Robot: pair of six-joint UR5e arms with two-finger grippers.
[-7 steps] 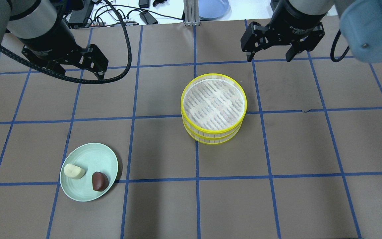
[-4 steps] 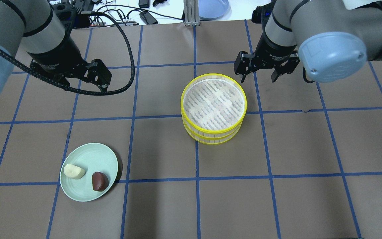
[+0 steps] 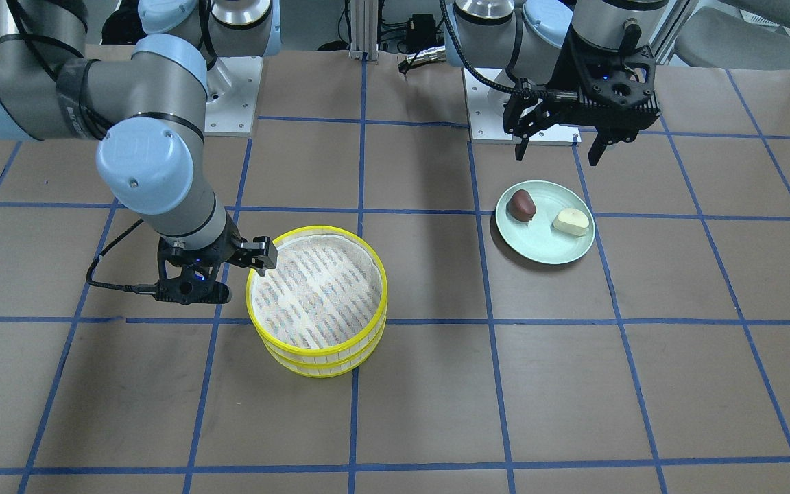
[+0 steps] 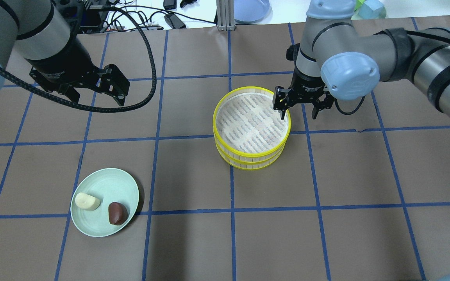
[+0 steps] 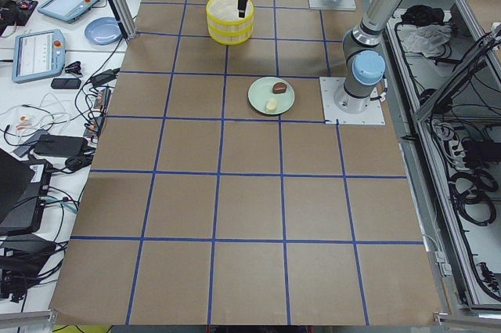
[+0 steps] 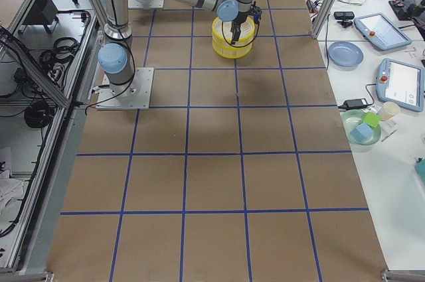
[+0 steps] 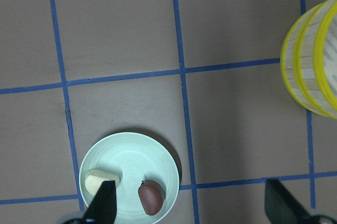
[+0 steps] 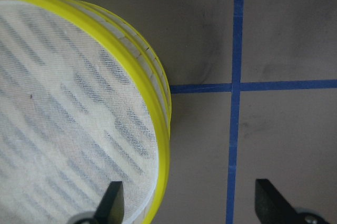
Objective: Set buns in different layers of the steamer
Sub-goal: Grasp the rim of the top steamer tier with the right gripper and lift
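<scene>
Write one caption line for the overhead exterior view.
Open right gripper straddles top steamer layer's rim; cream bun and brown bun sit on plate.

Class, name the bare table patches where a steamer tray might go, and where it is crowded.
Bare: the squares between the plate and the steamer stack, and the table on the stack's robot-right side. Crowded: the stack's far-right rim, straddled by the right gripper.

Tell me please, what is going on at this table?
A two-armed robot is at work, and little is done yet. The right hand is open and set across the rim of the top steamer tray, one finger inside and one outside, likely to lift it off the lower tray. The left hand hangs open in the air, clear of the green plate, where the brown bun and the cream bun lie.
</scene>
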